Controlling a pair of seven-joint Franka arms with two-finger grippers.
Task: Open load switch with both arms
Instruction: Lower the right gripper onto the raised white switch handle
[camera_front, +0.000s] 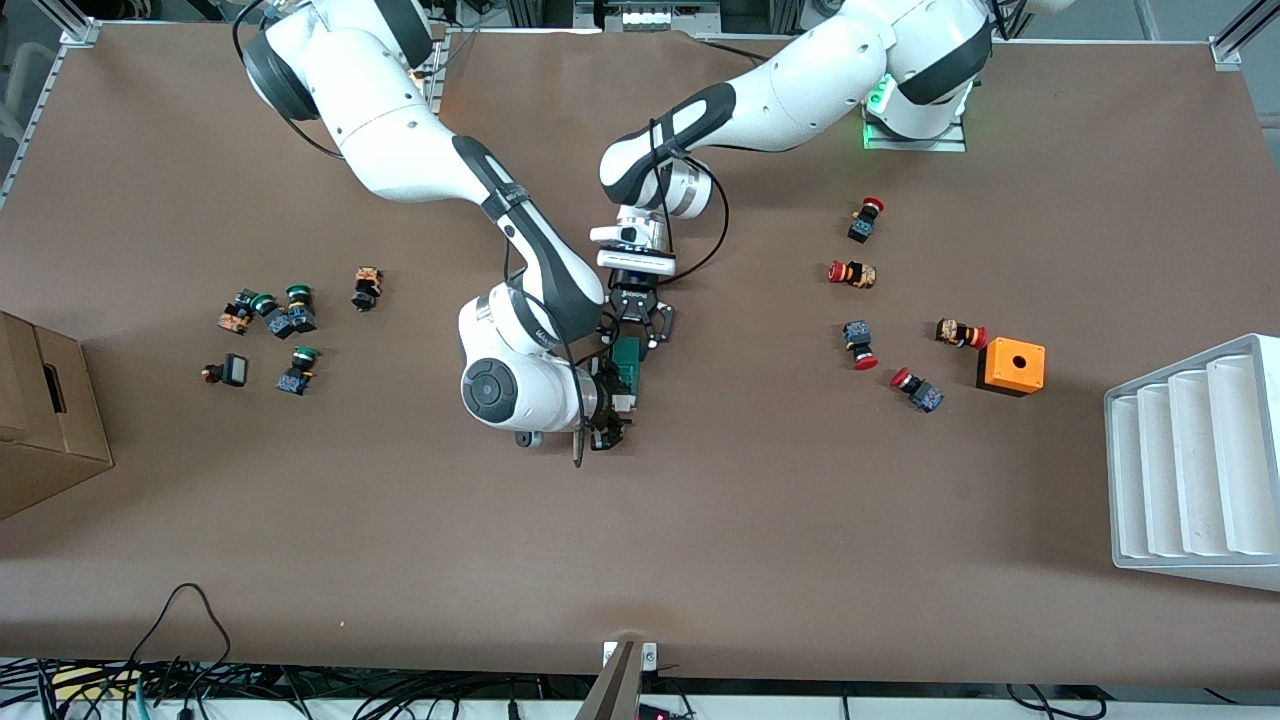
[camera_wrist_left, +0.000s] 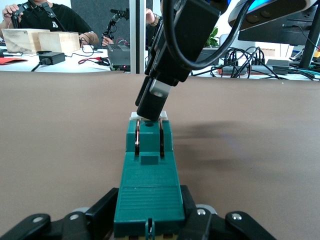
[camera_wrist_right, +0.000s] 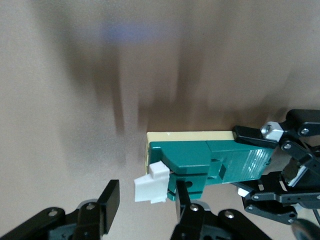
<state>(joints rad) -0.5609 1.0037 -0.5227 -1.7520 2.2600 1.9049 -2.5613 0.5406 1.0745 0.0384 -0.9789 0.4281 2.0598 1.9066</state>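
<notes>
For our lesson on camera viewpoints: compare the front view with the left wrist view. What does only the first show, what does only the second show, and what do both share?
Only the front view: the whole table, red-capped push buttons and the orange box toward the left arm's end, green-capped buttons and a cardboard box toward the right arm's end.

Only the left wrist view: people at desks past the table's edge.

Both: the load switch, clamped in the left gripper, with the right gripper at its white end.

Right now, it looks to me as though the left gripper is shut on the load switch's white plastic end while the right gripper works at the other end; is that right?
Not quite. The left gripper is shut on the load switch at its ribbed green end; the white plastic piece is at the end where the right gripper works. Both wrist views show it.
</notes>
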